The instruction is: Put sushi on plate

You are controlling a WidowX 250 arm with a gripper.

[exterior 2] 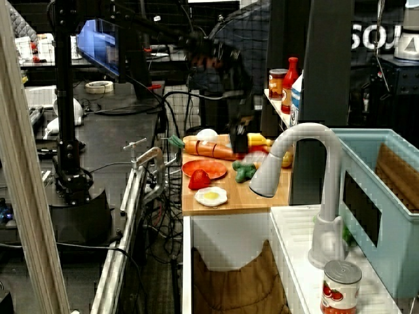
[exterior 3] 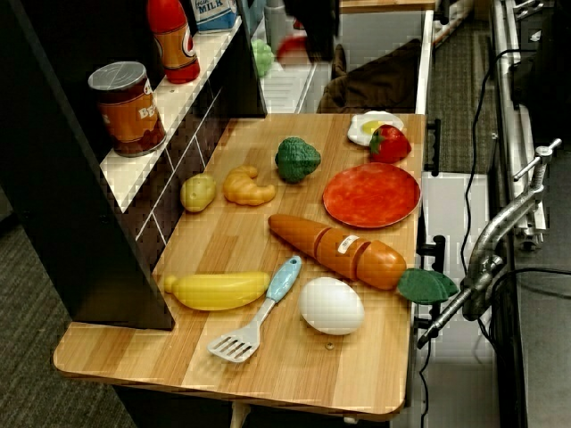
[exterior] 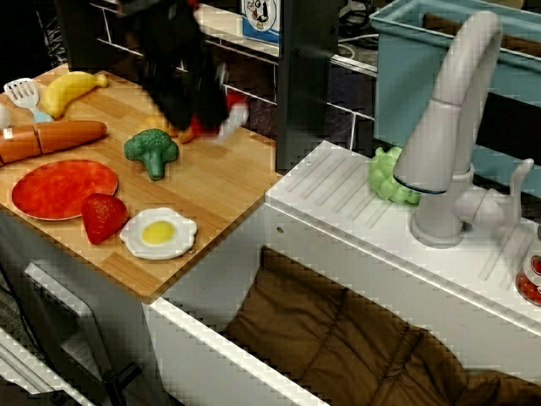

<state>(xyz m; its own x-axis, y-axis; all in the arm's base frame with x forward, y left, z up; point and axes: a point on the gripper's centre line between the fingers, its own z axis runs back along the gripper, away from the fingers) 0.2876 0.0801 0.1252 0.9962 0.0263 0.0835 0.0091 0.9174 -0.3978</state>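
A robot gripper [exterior: 221,118], blurred in mid-air above the wooden counter [exterior: 211,186], appears to pinch the toy sushi [exterior: 230,117], its red top and white base showing between the dark fingers just behind the broccoli [exterior: 151,151]. The red-orange plate [exterior: 59,186] lies well apart at the counter's front, bare, with a strawberry [exterior: 102,216] touching its rim and a fried egg [exterior: 158,233] beside. The carry seems under way; next comes a swing over the broccoli to the plate's open middle.
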